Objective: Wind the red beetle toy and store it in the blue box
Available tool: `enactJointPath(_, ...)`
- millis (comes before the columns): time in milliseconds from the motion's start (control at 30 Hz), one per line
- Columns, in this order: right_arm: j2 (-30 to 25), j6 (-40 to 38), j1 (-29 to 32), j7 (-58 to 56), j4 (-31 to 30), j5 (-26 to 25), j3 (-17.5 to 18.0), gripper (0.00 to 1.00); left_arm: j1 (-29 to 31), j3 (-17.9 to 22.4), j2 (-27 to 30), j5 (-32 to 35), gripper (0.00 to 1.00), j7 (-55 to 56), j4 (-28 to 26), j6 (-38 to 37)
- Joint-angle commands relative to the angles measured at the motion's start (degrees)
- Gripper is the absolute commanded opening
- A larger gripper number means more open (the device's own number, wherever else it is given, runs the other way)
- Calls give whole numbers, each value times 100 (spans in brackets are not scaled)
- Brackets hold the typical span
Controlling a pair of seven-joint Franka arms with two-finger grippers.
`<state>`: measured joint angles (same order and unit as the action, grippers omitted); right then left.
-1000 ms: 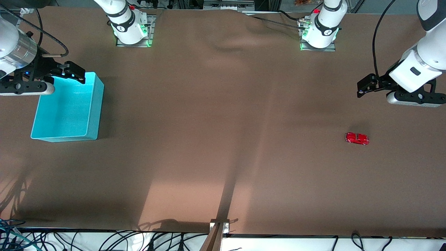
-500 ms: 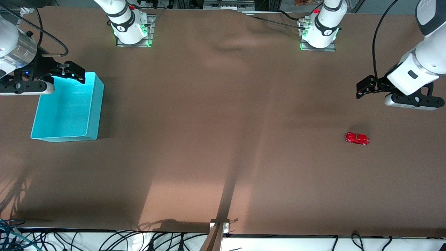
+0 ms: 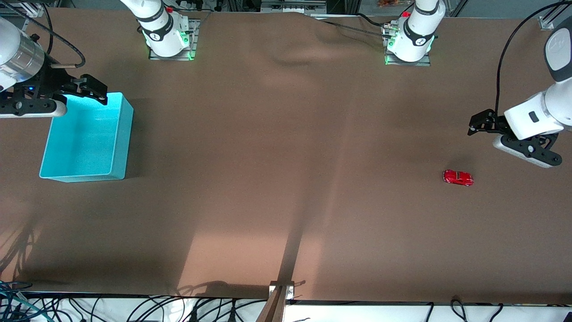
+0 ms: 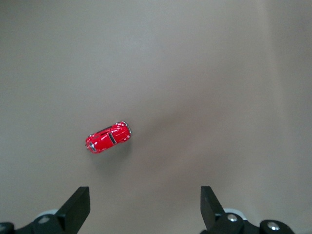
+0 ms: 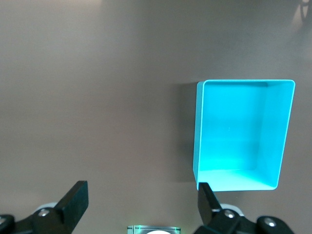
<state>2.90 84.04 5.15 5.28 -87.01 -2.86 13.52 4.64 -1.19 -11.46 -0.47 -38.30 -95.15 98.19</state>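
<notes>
The red beetle toy (image 3: pixel 458 177) stands alone on the brown cloth toward the left arm's end of the table. It also shows in the left wrist view (image 4: pixel 108 137). My left gripper (image 3: pixel 479 123) is open and empty, up over bare cloth a short way from the toy, and its fingertips frame the left wrist view (image 4: pixel 144 207). The blue box (image 3: pixel 85 138) sits empty toward the right arm's end and also shows in the right wrist view (image 5: pixel 239 136). My right gripper (image 3: pixel 91 89) is open and empty over the box's rim, and it also shows in its own wrist view (image 5: pixel 140 200).
The two arm bases with green lights (image 3: pixel 170 40) (image 3: pixel 409 42) stand along the table's edge farthest from the front camera. A metal bracket (image 3: pixel 280 290) sits at the nearest edge, with cables hanging below it.
My left gripper has swung down and toward the left arm's end of the table, closer to the toy. My right gripper has shifted slightly. The toy and the box have not moved.
</notes>
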Motion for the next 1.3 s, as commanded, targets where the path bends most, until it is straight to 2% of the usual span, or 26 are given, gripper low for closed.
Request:
enactJointPath(0, -114, -28, 65, 61, -62, 84, 63, 100, 107, -21, -435, 135, 100, -1248, 84, 227)
enactJointPath(267, -114, -28, 65, 61, -62, 84, 63, 100, 494, -30, -1147, 319, 100, -2857, 67, 894)
enactJointPath(533, -114, -28, 65, 70, -62, 84, 63, 100, 617, -30, -1692, 372, 100, -4701, -197, 1957)
enactJointPath(700, -114, -28, 65, 70, -62, 84, 63, 100, 626, -30, -1974, 390, 100, -5802, -250, 2283)
enactJointPath(900, -114, -28, 65, 70, -62, 84, 63, 100, 634, -30, -1992, 399, 100, -6382, -565, 2617)
enactJointPath(1100, -114, -28, 65, 70, -62, 84, 63, 100, 863, -56, -1948, 390, 100, -7094, -1119, 3416)
enactJointPath(1267, -114, -28, 65, 70, -62, 84, 63, 100, 1012, -83, -1922, 390, 100, -7210, -1401, 3681)
